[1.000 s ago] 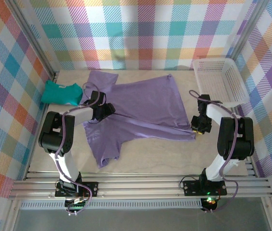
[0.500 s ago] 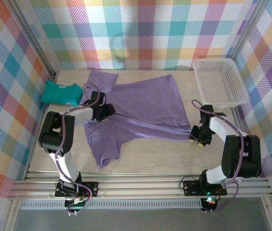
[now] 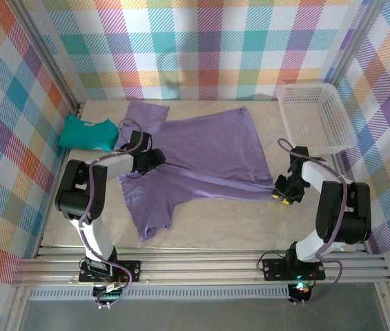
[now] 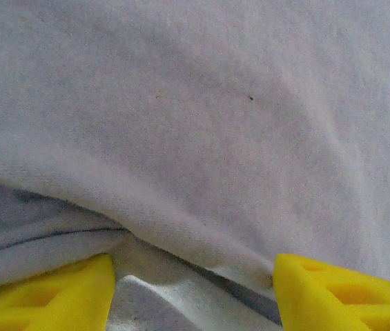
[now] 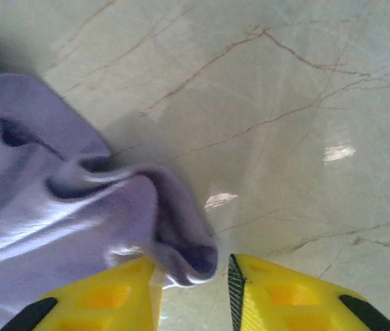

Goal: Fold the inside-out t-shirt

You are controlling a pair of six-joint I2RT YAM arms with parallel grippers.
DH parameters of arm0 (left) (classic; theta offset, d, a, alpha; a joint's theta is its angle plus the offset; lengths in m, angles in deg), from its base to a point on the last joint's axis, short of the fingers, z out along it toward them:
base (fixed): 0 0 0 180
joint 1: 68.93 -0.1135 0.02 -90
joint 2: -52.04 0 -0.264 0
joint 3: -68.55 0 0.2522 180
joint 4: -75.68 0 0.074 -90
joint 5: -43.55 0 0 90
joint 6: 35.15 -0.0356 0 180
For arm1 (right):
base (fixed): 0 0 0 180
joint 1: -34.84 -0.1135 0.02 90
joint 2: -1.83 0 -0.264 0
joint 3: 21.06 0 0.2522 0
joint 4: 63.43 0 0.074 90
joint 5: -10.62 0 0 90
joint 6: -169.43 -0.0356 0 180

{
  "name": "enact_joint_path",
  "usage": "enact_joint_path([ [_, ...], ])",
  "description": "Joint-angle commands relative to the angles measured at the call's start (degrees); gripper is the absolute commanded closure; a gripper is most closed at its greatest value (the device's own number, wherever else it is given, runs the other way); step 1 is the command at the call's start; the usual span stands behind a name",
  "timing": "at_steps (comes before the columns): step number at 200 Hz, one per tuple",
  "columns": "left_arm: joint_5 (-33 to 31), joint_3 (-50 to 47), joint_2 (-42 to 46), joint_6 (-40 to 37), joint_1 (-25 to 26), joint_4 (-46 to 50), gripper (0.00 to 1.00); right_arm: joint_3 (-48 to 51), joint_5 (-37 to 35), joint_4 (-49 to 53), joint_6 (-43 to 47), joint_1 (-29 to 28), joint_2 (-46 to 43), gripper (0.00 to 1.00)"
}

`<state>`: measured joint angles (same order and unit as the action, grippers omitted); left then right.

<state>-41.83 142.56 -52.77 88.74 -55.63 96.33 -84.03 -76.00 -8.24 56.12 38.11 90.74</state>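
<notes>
The left claw [image 4: 191,276] gapes on the t-shirt [image 3: 208,148] (lavender); right claw [image 5: 192,267] parted at its corner.

Bright, even light falls from above and shadows are soft. Ahead of the right claw [image 5: 193,279], white glare spots sit on the glossy worktop [image 5: 305,83]. The t-shirt [image 5: 56,207] edge beside it is sharp. Ahead of the left claw [image 4: 193,283] the cloth looks dim, grainy and unfocused.
</notes>
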Motion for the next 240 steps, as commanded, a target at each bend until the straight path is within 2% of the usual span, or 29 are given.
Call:
enact_joint_path([
  [1, 0.7, -0.9, 0.7, 0.5, -0.7, 0.3, 0.37, 0.4, 3.6, 0.7, 0.0, 0.5, -4.0, 0.63],
  [80, 0.7, -0.9, 1.3, 0.6, -0.7, 0.4, 0.38, 2.2, 2.8, -0.8, -0.6, 0.9, -1.7, 0.52],
  [132, 0.6, -1.1, 1.5, 0.6, -0.7, 0.5, 0.37, 3.3, 4.6, -3.7, -1.1, 0.9, 0.5, 0.54],
  [172, 0.7, -1.3, 1.7, 0.6, -0.7, 0.3, 0.37, 1.7, 4.9, -4.8, -1.2, 0.9, 1.5, 0.6],
  [240, 0.6, -1.6, 2.1, 0.6, -0.7, 0.5, 0.37, 2.0, 5.3, -6.6, -1.2, 0.9, -1.1, 0.87],
])
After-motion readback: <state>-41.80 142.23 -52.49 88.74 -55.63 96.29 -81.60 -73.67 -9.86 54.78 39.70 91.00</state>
